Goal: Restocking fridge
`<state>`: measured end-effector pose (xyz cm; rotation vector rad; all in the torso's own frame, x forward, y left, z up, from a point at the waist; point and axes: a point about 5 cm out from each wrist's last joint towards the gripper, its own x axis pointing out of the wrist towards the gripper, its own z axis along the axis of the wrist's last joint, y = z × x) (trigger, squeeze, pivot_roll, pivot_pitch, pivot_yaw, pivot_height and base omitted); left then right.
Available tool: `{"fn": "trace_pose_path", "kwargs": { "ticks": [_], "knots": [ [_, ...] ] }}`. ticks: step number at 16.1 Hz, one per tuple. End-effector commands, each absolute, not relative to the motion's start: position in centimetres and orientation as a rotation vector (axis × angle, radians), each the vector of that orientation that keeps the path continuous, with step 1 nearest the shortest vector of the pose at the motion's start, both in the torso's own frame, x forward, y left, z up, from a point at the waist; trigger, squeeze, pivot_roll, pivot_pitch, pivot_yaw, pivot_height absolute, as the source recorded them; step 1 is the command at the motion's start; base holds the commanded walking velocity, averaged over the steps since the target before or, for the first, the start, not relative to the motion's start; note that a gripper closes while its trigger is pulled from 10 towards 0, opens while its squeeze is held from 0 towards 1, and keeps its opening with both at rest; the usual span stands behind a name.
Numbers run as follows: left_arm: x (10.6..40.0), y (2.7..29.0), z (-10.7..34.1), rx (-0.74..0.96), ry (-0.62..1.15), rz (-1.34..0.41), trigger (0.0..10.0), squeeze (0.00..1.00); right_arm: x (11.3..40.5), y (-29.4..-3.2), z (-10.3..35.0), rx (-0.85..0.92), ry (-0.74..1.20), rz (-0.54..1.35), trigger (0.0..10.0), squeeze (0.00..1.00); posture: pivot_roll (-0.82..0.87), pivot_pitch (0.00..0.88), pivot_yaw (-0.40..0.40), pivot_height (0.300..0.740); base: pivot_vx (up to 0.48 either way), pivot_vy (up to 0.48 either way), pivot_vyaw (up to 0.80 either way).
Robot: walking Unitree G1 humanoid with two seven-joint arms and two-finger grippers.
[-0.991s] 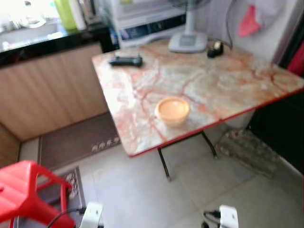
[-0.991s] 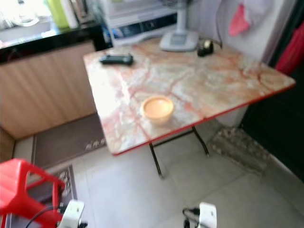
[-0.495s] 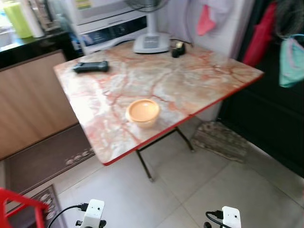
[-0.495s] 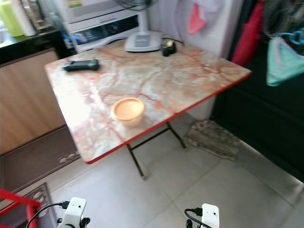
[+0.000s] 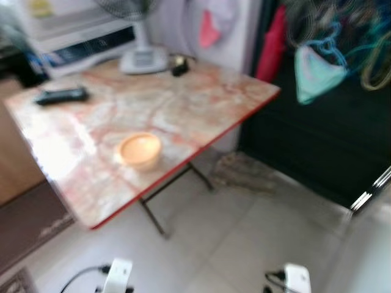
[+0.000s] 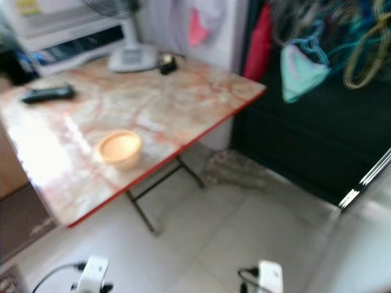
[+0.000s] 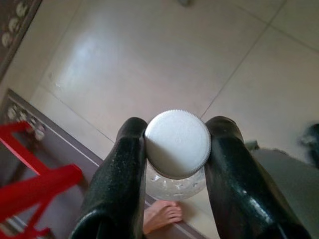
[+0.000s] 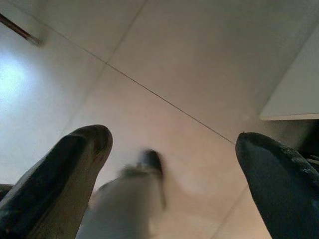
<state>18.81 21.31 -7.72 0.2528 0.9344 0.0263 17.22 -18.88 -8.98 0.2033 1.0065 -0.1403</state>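
Left gripper [image 7: 174,164] clamping clear bottle [image 7: 175,183] just under white ribbed cap [image 7: 177,143], carrying low over tile floor [image 7: 149,59]. Likely rigid, smooth, slippery; neck grip suiting. Right gripper [image 8: 169,169] hanging wide apart, holding nothing. Marble table [image 5: 183,104] far left.

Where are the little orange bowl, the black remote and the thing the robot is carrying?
Orange bowl [image 5: 139,150]: left eye view, on its inside.
Black remote [image 5: 61,96]: left eye view, mid-body, on the table.
White-capped bottle [image 7: 177,144]: left wrist view, on its cap, between the left gripper's black fingers [image 7: 122,174].
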Motion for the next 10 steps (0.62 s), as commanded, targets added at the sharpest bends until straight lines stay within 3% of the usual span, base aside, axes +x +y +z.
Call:
{"fn": "trace_pose_path", "kwargs": {
  "ticks": [1, 10],
  "knots": [
    [18.87, 21.29, -7.72, 0.259, 0.940, 0.019, 10.0, 0.00, 16.89, -19.12, -9.10, 0.200, 1.018, -0.148, 10.0, 0.00, 0.00, 0.000, 0.074, 0.740, 0.000, 0.000, -0.80],
    [18.82, 21.48, -7.71, 0.277, 0.945, 0.013, 10.0, 0.00, 16.77, -18.99, -9.17, 0.200, 1.025, -0.144, 10.0, 0.00, 0.00, 0.000, 0.081, 0.740, 0.000, 0.000, -0.80]
  ]
}}
